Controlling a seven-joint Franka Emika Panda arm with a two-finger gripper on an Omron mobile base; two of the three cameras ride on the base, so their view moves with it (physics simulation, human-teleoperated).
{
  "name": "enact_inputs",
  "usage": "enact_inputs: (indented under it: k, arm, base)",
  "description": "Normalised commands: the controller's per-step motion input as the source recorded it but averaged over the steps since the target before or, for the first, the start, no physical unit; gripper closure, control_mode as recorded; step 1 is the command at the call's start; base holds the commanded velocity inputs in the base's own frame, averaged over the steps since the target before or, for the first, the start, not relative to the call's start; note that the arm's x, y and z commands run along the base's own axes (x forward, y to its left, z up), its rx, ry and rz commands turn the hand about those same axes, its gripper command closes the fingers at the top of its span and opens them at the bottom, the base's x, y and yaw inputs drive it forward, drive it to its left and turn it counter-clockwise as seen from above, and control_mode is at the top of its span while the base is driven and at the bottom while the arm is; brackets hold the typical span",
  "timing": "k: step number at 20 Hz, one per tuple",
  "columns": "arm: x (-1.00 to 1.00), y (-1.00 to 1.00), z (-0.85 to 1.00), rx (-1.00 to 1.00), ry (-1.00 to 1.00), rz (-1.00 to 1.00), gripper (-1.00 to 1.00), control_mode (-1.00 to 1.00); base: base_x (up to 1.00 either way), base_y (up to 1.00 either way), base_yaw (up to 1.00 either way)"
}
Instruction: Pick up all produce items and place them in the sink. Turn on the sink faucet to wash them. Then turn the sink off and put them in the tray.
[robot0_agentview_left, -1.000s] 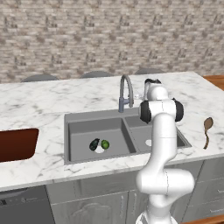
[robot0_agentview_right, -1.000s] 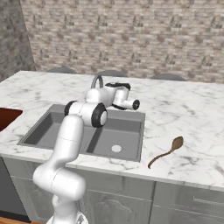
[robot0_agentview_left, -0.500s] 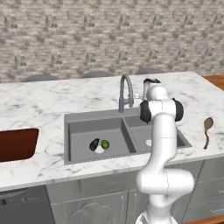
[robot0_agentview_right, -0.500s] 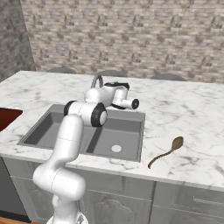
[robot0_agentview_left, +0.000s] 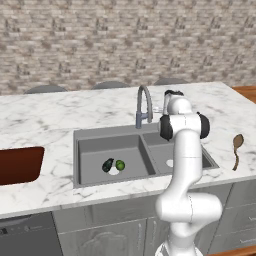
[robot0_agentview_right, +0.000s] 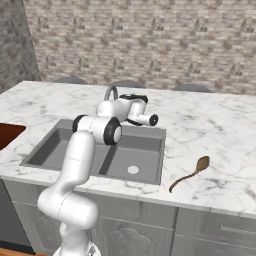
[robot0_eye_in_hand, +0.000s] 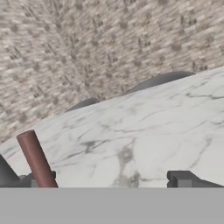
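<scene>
End effector: end effector (robot0_eye_in_hand: 111, 181) spread wide, nothing between its tips; it sits behind the sink, just right of the faucet, above the worktop's back strip.
Faucet: faucet (robot0_agentview_left: 143, 106) stands upright at the sink's rear rim, at the divider; spout arches forward. In the hand view a reddish-brown rod (robot0_eye_in_hand: 37, 160) rises at lower left, near one finger tip; what it is cannot be told.
Sink: sink (robot0_agentview_left: 91, 172) set into the worktop (robot0_agentview_left: 45, 117); two basins, thin wall between them.
Produce: dark oblong (robot0_agentview_left: 107, 165) and green ball (robot0_agentview_left: 120, 164) lie just apart in the left basin, at its drain, well apart from the walls.
Right basin: open floor, pale drain (robot0_agentview_right: 132, 170) showing.
Tray: tray (robot0_agentview_left: 17, 164) at the far left, cut by the frame edge, a strip of bare marble between it and the sink.
Spoon: spoon (robot0_agentview_right: 189, 173) right of the sink, near the worktop's front edge.
Open room: wide bare marble behind and right of the sink.
</scene>
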Motion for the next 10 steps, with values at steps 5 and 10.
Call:
enact_inputs:
  k: [5, 10]
  arm:
    - [0.0, -0.58, -0.14, 0.04, 0.01, -0.02, -1.0, -1.0]
    - [0.0, -0.58, -0.18, 0.05, 0.0, -0.01, -1.0, -1.0]
  base:
    - [0.0, 0.0, 0.0]
    - [0.0, 0.0, 0.0]
